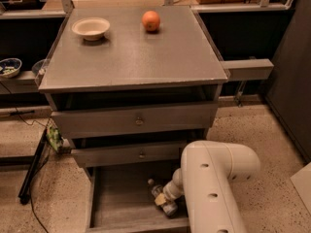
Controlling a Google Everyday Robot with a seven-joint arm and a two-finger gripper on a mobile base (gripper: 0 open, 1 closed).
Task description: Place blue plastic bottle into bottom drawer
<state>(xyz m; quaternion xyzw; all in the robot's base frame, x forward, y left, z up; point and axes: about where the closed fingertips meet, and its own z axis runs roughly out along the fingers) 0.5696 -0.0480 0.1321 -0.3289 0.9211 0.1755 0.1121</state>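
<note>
The blue plastic bottle (168, 208) lies on its side in the bottom drawer (116, 198), in the right half of the pulled-out tray, its small white cap pointing toward 11 o'clock and its clear, ribbed-looking body running toward 5 o'clock. The gripper (162, 199) sits right at the bottle's middle, reaching in from 2 o'clock off the end of the smooth, rounded white arm (214, 188). A pale yellowish part of the gripper overlaps the label, and whether the gripper is clamped on the bottle or merely around it cannot be told from this angle. The bottle seems to rest on the drawer floor, a flat matte grey sheet with low walls and a plain front lip. Above it, two grey drawer fronts carry small round knobs, the upper drawer (139, 122) and the middle drawer (142, 155). On the dull grey cabinet top (136, 52), a shallow cream bowl (91, 27) stands at 10 o'clock and a round orange (151, 20) at 12 o'clock.
</note>
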